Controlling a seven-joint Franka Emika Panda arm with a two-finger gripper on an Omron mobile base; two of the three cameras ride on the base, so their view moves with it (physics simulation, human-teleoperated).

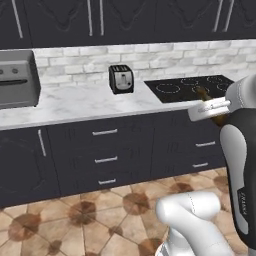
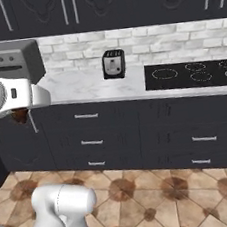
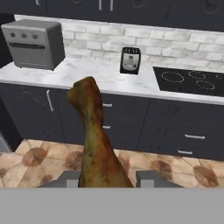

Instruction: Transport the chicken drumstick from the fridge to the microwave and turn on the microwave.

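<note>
The chicken drumstick (image 3: 94, 131), golden-brown with mottled skin, stands up between the two dark fingertips in the hand view, thick end low and knobby bone end up. My gripper (image 3: 109, 178) is shut on it. In the left base view the white hand (image 1: 209, 109) hangs at the right in front of the counter, with brown bits of the drumstick (image 1: 202, 93) showing around it. From the right base view the hand (image 2: 20, 99) is at the left, with the drumstick (image 2: 20, 116) just below it. The fridge and the microwave are out of view.
A marble counter (image 1: 75, 102) runs over dark drawers (image 2: 90, 131). On it stand a black-and-silver toaster (image 1: 121, 79), a black cooktop (image 1: 192, 87) to the right and a grey countertop oven (image 1: 17, 80) to the left. Tiled floor (image 2: 146, 197) lies between me and the cabinets.
</note>
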